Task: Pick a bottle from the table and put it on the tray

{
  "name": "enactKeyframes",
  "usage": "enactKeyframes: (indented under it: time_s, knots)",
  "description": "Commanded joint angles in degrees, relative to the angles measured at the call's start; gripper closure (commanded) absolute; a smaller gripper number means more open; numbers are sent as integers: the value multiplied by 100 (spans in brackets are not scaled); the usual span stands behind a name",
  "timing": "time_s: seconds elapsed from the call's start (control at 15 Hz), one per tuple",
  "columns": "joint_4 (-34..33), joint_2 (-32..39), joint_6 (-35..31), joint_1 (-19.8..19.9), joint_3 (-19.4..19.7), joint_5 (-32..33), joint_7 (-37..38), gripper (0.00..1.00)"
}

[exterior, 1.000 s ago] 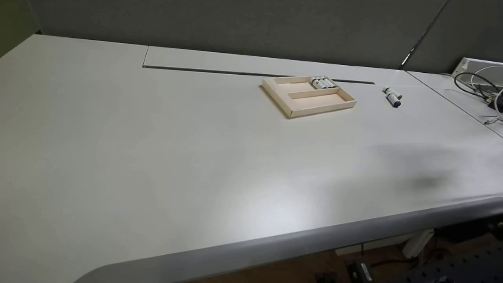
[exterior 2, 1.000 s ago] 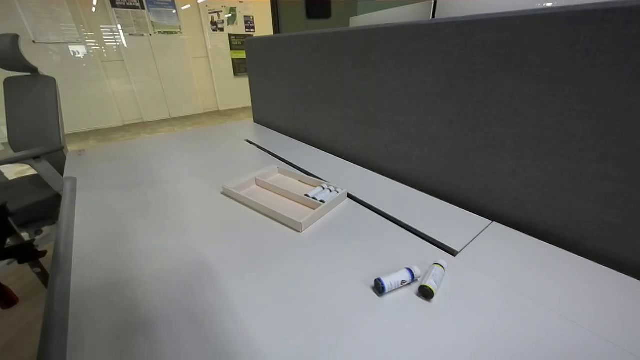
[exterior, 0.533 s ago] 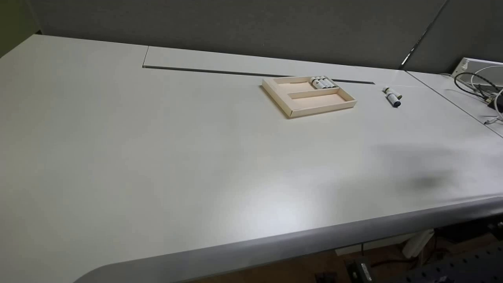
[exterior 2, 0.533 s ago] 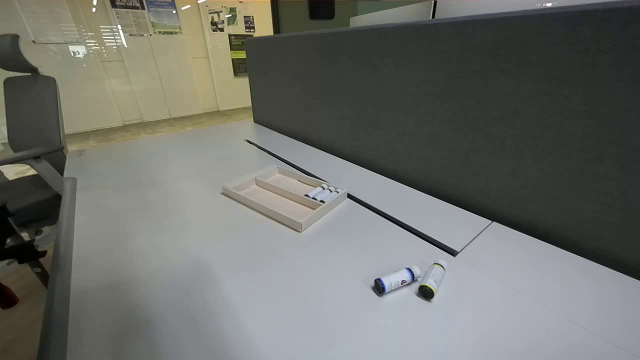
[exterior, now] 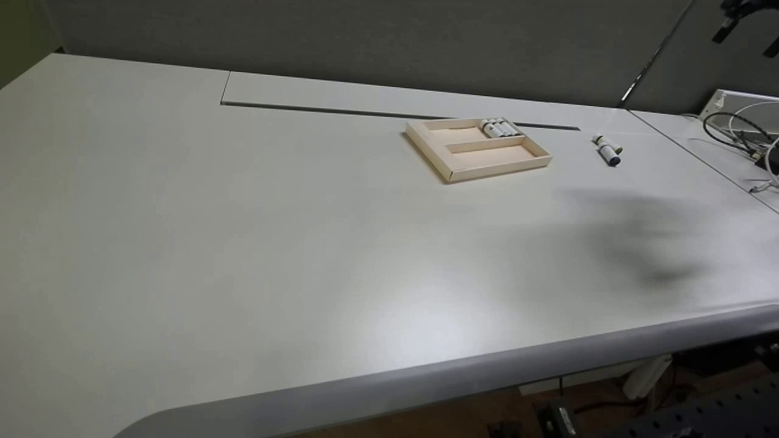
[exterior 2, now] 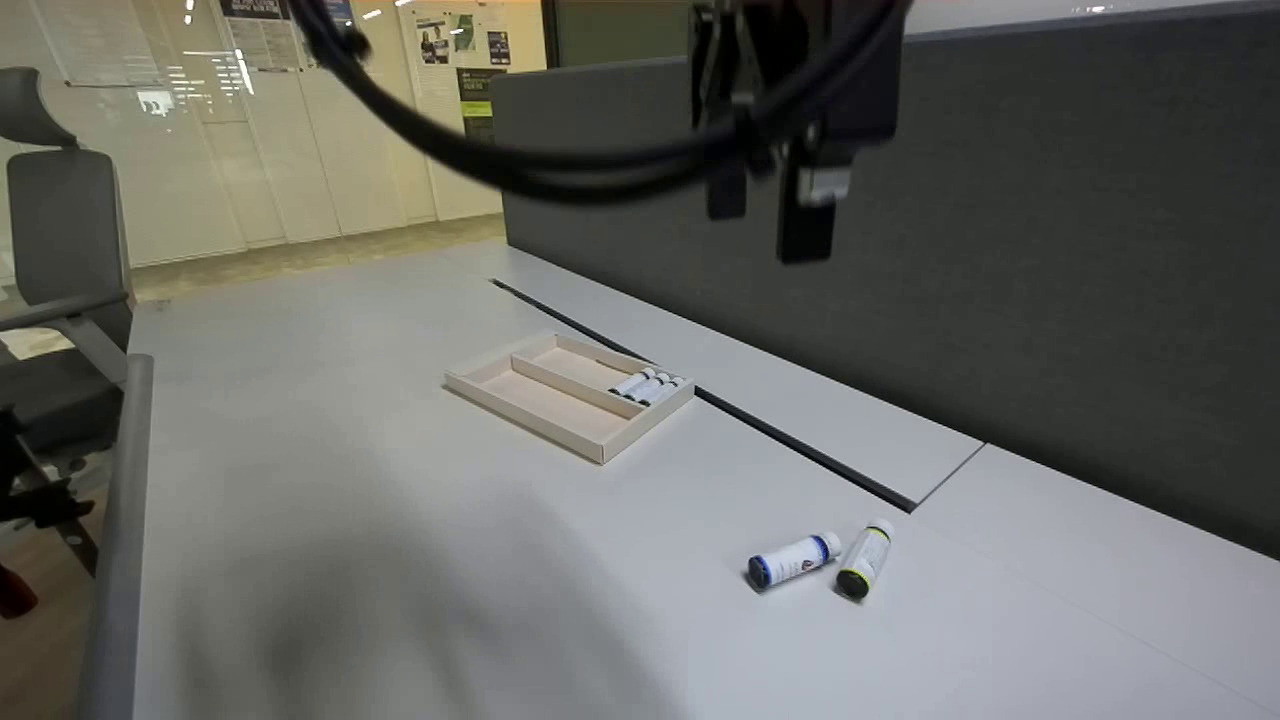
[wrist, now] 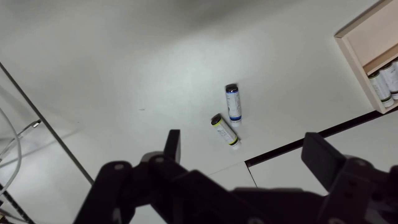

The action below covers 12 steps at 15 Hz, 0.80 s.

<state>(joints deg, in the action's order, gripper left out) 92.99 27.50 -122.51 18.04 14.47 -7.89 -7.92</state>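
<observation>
Wrist view shows the pincer (wrist: 244, 141) wide, a broad gap between its two fingers (wrist: 321, 158); beyond and below the fingertips, well apart from them, the blue-banded bottle (wrist: 233, 104) and the yellow-banded bottle (wrist: 226, 130), much alike, lie on their sides on the desk (wrist: 174, 81); I cannot tell which of them the task means; both show within the span between the fingers, just beside each other and at an angle, white ends toward the pincer; in an exterior view the pincer (exterior 2: 766, 232) hangs high above the desk, a black cable (exterior 2: 600, 190) looping to its left, while the bottles lie lower, near and a little to the right; in both exterior views the wooden tray (exterior: 499, 170) sits on the desk to the left of the bottles and apart from them; a divider (exterior: 484, 145) parts it in two, and three small bottles (exterior: 500, 129) lie side by side at the right end of the far compartment, the one nearer the grey partition (exterior 2: 1000, 250); back in the wrist view, the tray shows only in part, at the right.
</observation>
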Motion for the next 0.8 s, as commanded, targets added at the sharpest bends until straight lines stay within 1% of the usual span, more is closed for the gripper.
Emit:
enactKeyframes:
  time_s: [0.0,0.07,0.13,0.2,0.33,0.53,0.73]
  knots:
    - [-835,1014,-216,74,-277,12,293,0]
    - [-973,1213,-234,134,-411,-91,180,0]
    - [-1072,1408,-429,154,-493,-139,174,0]
    - [-1206,1576,-386,186,-581,-181,140,0]
    - [-1422,1897,-532,203,-680,-189,107,0]
    - [-1728,2295,-462,239,-739,-167,188,0]
    - [-1899,2598,-538,283,-698,-103,207,0]
